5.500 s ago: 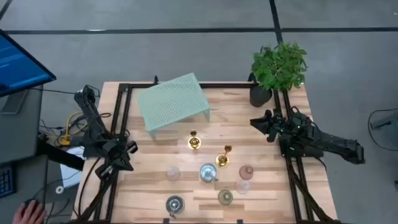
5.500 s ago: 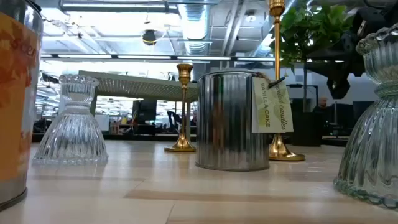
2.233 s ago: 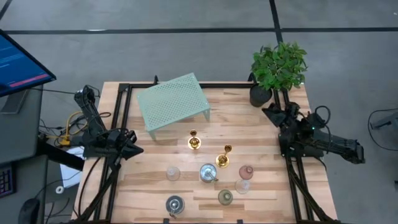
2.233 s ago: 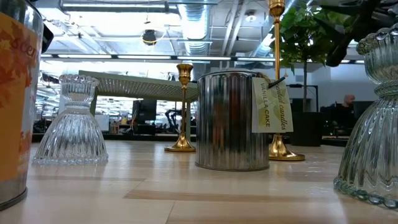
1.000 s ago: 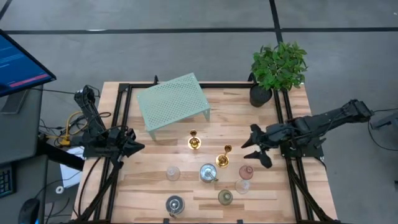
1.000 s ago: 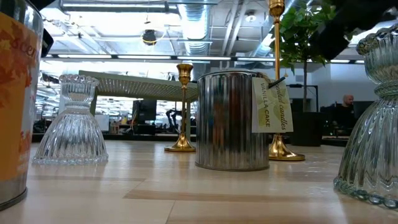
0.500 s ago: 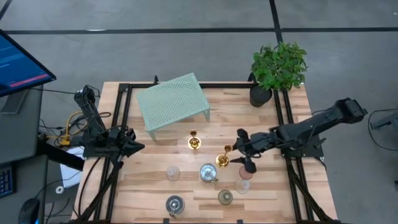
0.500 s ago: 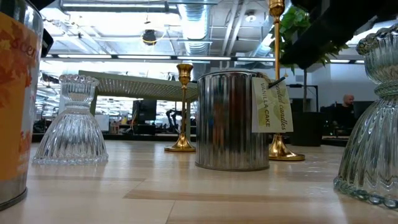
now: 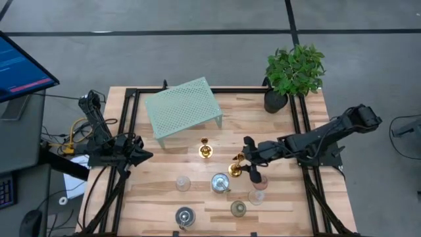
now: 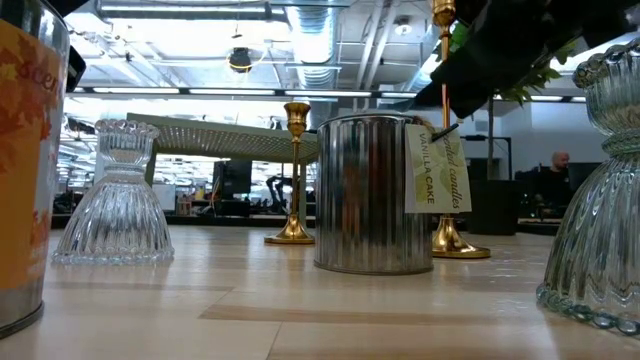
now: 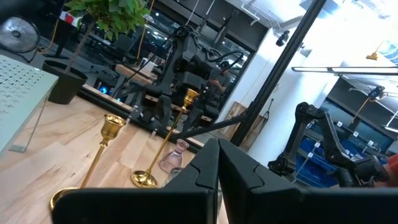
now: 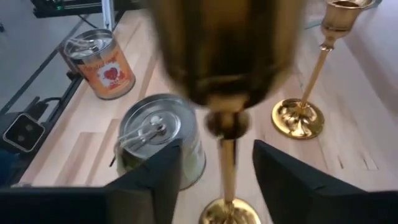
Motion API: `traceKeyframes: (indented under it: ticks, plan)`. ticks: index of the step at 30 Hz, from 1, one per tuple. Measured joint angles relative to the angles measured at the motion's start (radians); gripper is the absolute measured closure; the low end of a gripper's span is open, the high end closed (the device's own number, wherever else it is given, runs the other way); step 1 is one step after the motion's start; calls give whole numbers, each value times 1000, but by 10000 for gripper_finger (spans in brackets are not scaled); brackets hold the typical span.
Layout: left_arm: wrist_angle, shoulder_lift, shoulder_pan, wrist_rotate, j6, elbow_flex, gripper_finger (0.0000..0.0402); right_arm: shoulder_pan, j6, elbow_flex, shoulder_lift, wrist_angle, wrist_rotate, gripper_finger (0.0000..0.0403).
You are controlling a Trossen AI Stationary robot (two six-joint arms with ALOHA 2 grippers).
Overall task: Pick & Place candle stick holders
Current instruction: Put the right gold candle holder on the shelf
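Note:
A tall slim gold candle stick holder (image 9: 237, 166) stands upright on its round foot at the table's middle. My right gripper (image 9: 247, 161) reaches in from the right and is open. In the right wrist view its fingers (image 12: 155, 177) stand on either side of the holder's stem (image 12: 229, 155) with a gap on each side. A short gold holder (image 9: 205, 150) stands farther back. A silver tin (image 9: 220, 182), a clear glass holder (image 9: 183, 184), a pink one (image 9: 260, 182) and a greenish one (image 9: 238, 209) stand nearer. My left gripper (image 9: 141, 156) waits shut at the left edge.
A mint-green perforated rack (image 9: 184, 108) stands at the far left of centre. A potted plant (image 9: 295, 71) fills the far right corner. An orange tin (image 9: 185, 216) sits at the near edge. Bare wood lies between the rack and the plant.
My right gripper has moved toward the table's left edge and down. It came from beside the right rail to the tall gold holder, and its fingers now stand around the stem. No holder has moved.

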Motion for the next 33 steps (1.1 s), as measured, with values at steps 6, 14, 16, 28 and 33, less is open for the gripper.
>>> traceKeyframes:
  ticks: [6, 14, 16, 28, 33]
  plan:
    - [-3, 0, 0, 0, 2, 0, 394, 6, -1, -1, -2, -26, 0, 313]
    - [-3, 0, 0, 0, 3, 0, 394, 3, 23, 3, -2, -16, 51, 390]
    - [-3, 0, 0, 0, 3, 0, 394, -8, 31, 16, -2, -25, 52, 395]
    - [-5, 0, 0, 0, 3, 0, 394, -160, -29, 378, -80, -481, 65, 400]
    - [-6, 0, 0, 0, 3, 0, 394, -248, -102, 559, -79, -581, 75, 401]
